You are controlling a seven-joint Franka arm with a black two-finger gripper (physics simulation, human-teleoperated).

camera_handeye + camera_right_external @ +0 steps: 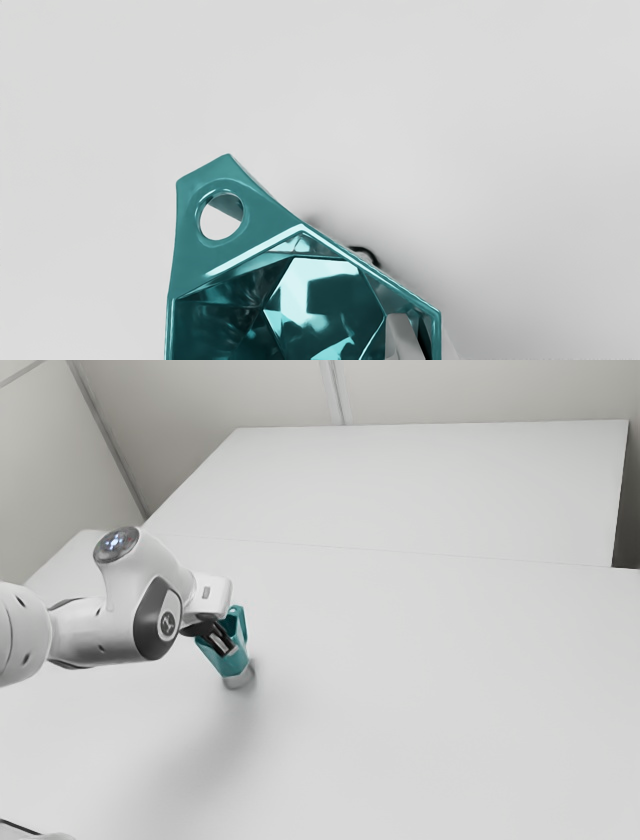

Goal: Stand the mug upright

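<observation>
My hand is angled in at the leaning, mouth-up mug, probably to govern its tilt; whether I'm clenched on it, I can't tell.

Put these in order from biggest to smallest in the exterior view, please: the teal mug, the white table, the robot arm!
1. White table, the biggest by far
2. Robot arm, even with part of it outside the picture
3. Teal mug, the smallest
</observation>
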